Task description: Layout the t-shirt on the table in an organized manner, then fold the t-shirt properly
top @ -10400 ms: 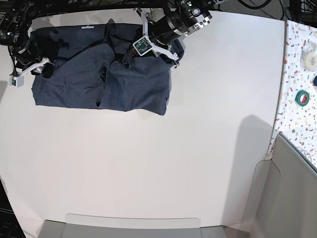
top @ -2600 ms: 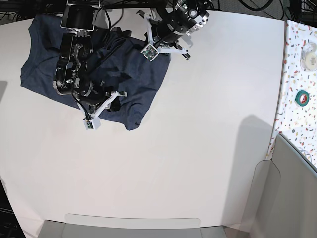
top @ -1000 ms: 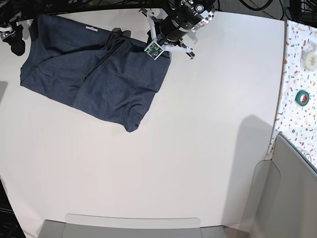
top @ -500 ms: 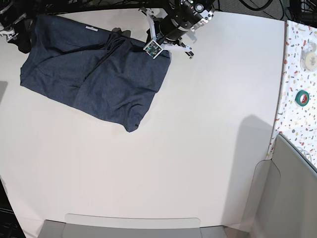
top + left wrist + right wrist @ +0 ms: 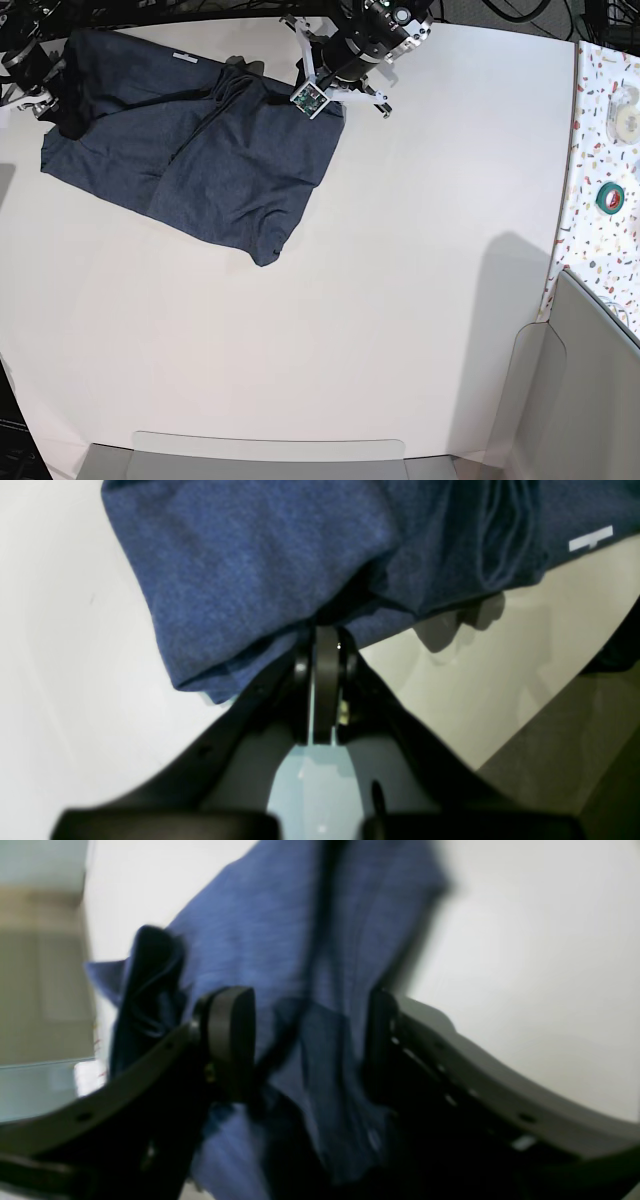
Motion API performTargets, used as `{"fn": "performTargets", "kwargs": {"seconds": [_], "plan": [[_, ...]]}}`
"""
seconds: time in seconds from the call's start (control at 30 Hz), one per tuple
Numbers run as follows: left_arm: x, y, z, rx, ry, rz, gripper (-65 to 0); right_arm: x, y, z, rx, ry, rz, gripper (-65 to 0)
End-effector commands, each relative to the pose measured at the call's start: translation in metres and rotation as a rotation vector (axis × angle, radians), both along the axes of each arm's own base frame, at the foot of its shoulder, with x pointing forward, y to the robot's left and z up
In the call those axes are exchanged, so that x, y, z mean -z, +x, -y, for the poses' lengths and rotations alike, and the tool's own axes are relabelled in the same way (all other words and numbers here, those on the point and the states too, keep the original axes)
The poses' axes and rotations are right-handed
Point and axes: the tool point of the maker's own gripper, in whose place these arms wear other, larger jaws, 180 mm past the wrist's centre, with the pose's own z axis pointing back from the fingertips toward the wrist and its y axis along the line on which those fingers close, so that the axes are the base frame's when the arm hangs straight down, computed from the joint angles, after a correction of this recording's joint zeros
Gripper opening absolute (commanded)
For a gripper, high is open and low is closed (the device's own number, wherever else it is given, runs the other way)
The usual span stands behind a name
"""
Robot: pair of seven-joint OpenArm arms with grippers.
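**Shirt bunched in the far corner of the table, both arms over it**

So the t-shirt point(image 5: 200, 150) is sitting up in one far corner of the table point(image 5: 380, 300), nowhere near flat. It lies at a slant with a thick fold running down the middle and one corner poking out toward the open tabletop. The little white neck label point(image 5: 181, 56) shows near the shirt's far edge.

The left gripper point(image 5: 325, 640) is above the shirt's corner nearest the table's middle. Its jaws are pressed fully together and nothing is pinched between them, with the bare tips showing in front of the blue fabric in the wrist view.

The right gripper point(image 5: 305, 1040) is at the opposite end of the shirt, by the table's edge. Its pads point(image 5: 230, 1040) stand roughly half apart with shirt fabric running between them. That view is blurry, so I can't tell whether it actually has a grip on the cloth or is just straddling it.

Off past the far side of the table from the shirt there's a speckled surface with a green tape roll point(image 5: 610, 197).
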Motion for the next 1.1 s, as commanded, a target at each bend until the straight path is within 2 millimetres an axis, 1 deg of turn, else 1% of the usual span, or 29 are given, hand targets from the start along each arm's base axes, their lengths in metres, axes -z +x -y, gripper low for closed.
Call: {"fn": "performTargets", "kwargs": {"seconds": [0.0, 0.17, 0.37, 0.53, 0.57, 0.6, 0.7, 0.73, 0.77, 0.87, 1.07], "plan": [[-0.008, 0.002, 0.005, -0.002, -0.032, 0.02, -65.0, 0.027, -0.024, -0.017, -0.065, 0.011, -0.154, -32.6], [-0.009, 0.005, 0.004, -0.005, -0.03, 0.023, -65.0, 0.035, -0.022, -0.038, -0.115, 0.039, -0.167, -32.6], [-0.009, 0.006, 0.004, -0.007, -0.029, 0.025, -65.0, 0.037, -0.021, -0.045, -0.151, 0.043, -0.178, -32.6], [-0.009, 0.007, 0.003, -0.008, -0.027, 0.028, -65.0, 0.041, -0.018, -0.057, -0.201, 0.048, -0.192, -33.6], [-0.01, 0.008, 0.003, -0.008, -0.028, 0.03, -65.0, 0.041, -0.017, -0.058, -0.212, 0.044, -0.195, -35.4], [-0.011, 0.01, 0.003, -0.008, -0.029, 0.036, -65.0, 0.042, -0.017, -0.06, -0.224, 0.045, -0.198, -38.7], [-0.015, 0.015, 0.003, -0.01, -0.03, 0.053, -65.0, 0.043, -0.015, -0.064, -0.24, 0.044, -0.201, -52.9], [-0.016, 0.016, 0.003, -0.011, -0.032, 0.057, -65.0, 0.043, -0.015, -0.064, -0.24, 0.044, -0.201, -56.6], [-0.017, 0.019, 0.0, -0.021, -0.032, 0.063, -65.0, 0.043, -0.015, -0.064, -0.241, 0.045, -0.201, -58.9], [-0.021, 0.032, -0.014, -0.07, -0.026, 0.089, -65.0, 0.041, -0.014, -0.063, -0.241, 0.038, -0.195, -58.4], [-0.022, 0.048, -0.035, -0.135, 0.001, 0.11, -65.0, 0.037, -0.012, -0.053, -0.239, 0.014, -0.194, -58.4]]}}
